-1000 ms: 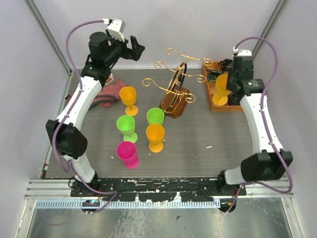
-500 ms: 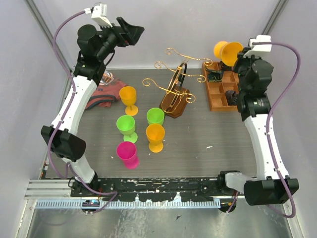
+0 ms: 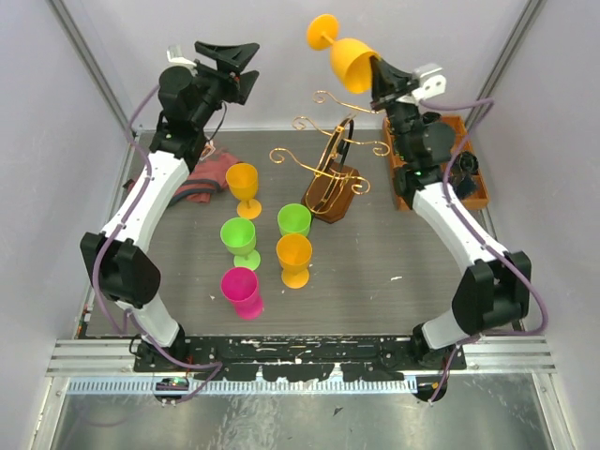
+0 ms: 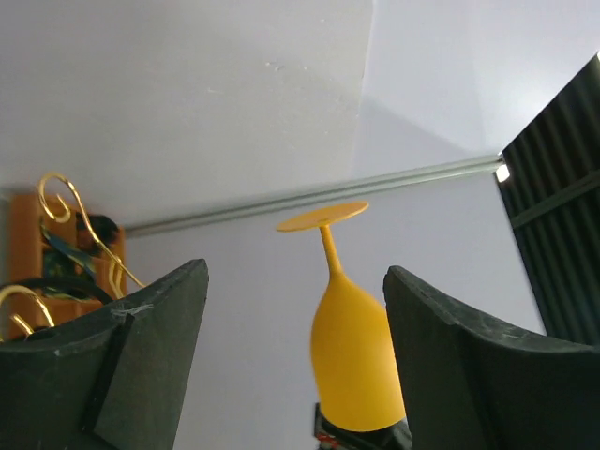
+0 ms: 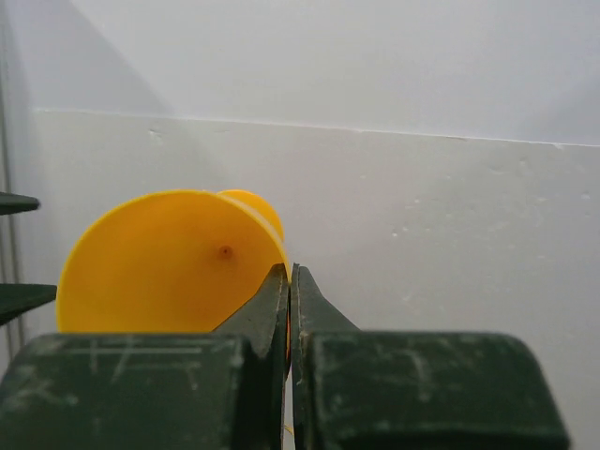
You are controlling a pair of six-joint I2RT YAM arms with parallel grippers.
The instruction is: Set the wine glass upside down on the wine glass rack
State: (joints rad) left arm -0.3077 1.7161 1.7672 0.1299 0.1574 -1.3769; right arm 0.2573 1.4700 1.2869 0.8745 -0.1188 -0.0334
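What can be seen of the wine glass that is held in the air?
The orange wine glass looks like opaque plastic, with a round foot, a thin stem and a deep bowl. It hangs in the air behind the wine glass rack, tilted with its foot uppermost. The right claw pinches its rim; nothing else touches it.

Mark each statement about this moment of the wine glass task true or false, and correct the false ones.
1. The right gripper is shut on the rim of the yellow-orange wine glass. True.
2. The left gripper grips the glass's stem. False: its jaws stand open and hold nothing.
3. A glass hangs on the wine glass rack. False: the rack holds no glass; the held glass is up in the air above it.
4. Five other glasses stand upright on the table. True.
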